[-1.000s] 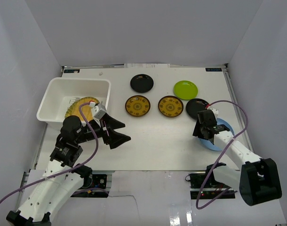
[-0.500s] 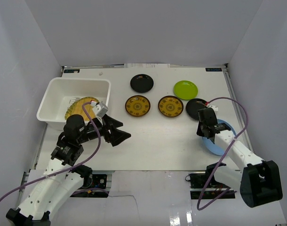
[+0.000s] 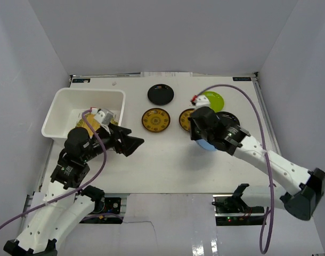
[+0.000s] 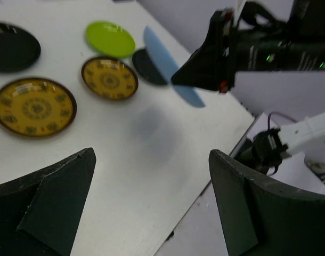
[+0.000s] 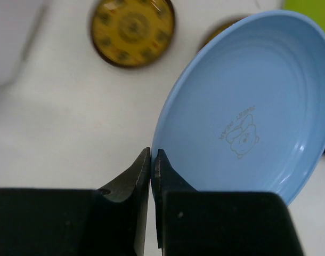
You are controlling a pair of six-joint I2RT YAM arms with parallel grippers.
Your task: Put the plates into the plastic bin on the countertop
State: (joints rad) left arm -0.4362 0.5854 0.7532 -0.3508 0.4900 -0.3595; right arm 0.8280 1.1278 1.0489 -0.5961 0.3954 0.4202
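The round light blue plate point(image 5: 248, 106) hangs tilted above mid white countertop point(image 3: 168, 170), its rim pinched between the closed fingers of the right gripper point(image 5: 152, 154). From there the white rectangular plastic bin point(image 3: 56, 109) sits at ten o'clock, and the left gripper point(image 4: 152, 154), jaws wide apart and empty, hovers between. This looks like the carry; next the plate must swing toward nine o'clock, clear that arm and pass the rim before release
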